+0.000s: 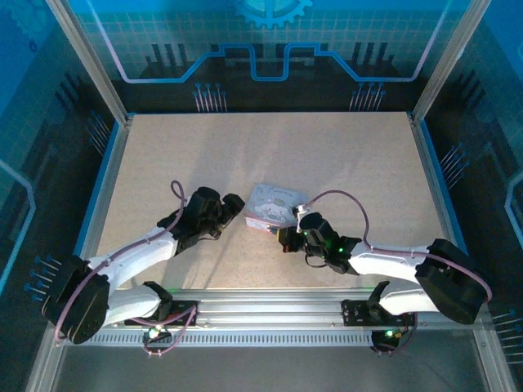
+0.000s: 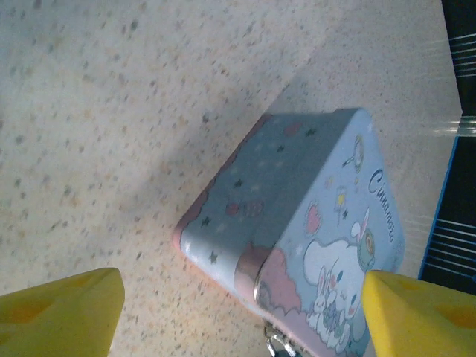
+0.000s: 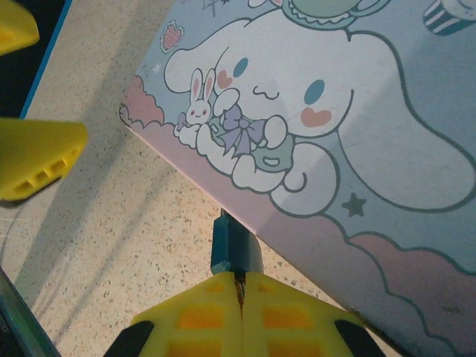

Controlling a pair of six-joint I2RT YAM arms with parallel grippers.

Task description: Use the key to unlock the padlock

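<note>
speckled tabletop [image 2: 111, 111] bears tin [image 2: 297, 193]; left tool [image 2: 242, 286] spread, right tool [image 3: 240, 279] pinching key [image 3: 239, 288] at padlock [image 3: 232, 249].

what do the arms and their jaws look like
The left arm and right arm have white links, black joints and black wrist housings. A thin mauve cable loops along each. Small green lights glow on the right arm's wrist. The jaws are bright yellow blocks with moulded recesses.
</note>
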